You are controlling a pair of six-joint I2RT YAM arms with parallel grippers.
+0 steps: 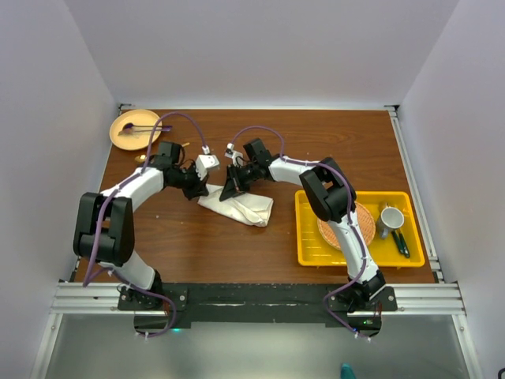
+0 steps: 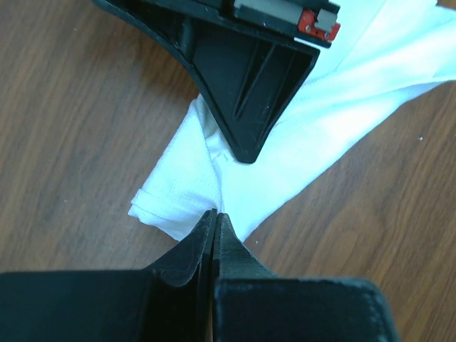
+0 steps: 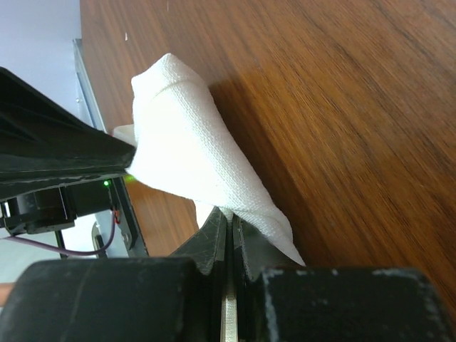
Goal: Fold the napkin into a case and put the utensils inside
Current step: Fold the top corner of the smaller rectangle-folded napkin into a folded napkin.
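Left gripper (image 2: 215, 218): jaws pressed together, no gap showing. The tips meet the near edge of a bunched fold of the napkin (image 2: 342, 92), and the cloth looks pinched between them.

Right gripper (image 3: 229, 222): jaws likewise closed tight, clamped on a fold of the napkin (image 3: 182, 142). That fold rises off the table (image 3: 342, 85) as a creased, tilted ridge running away from the tips.

In the left wrist view the right gripper (image 2: 249, 92) comes down onto the cloth just beyond the left tips. The two grip points are near each other on the same end of the napkin.

From above, the napkin (image 1: 245, 209) lies crumpled near the table's middle. The left gripper (image 1: 199, 189) is at its left end and the right gripper (image 1: 231, 192) is just beside it. The rest of the cloth trails right and toward the near edge, flat on the wood.

Surface: brown wood-grain table (image 1: 237, 260).
- A yellow tray (image 1: 309, 257) sits at the right. It holds a woven orange mat (image 1: 364, 229), partly hidden by the right arm, a mug (image 1: 390, 217) and green-handled utensils (image 1: 401, 243).
- A tan plate (image 1: 126, 138) sits at the far left corner with a purple utensil (image 1: 146, 128) on it.

Gold cutlery: cannot pick out with certainty.

Plain pale walls (image 1: 252, 47) close in the left, far and right sides.
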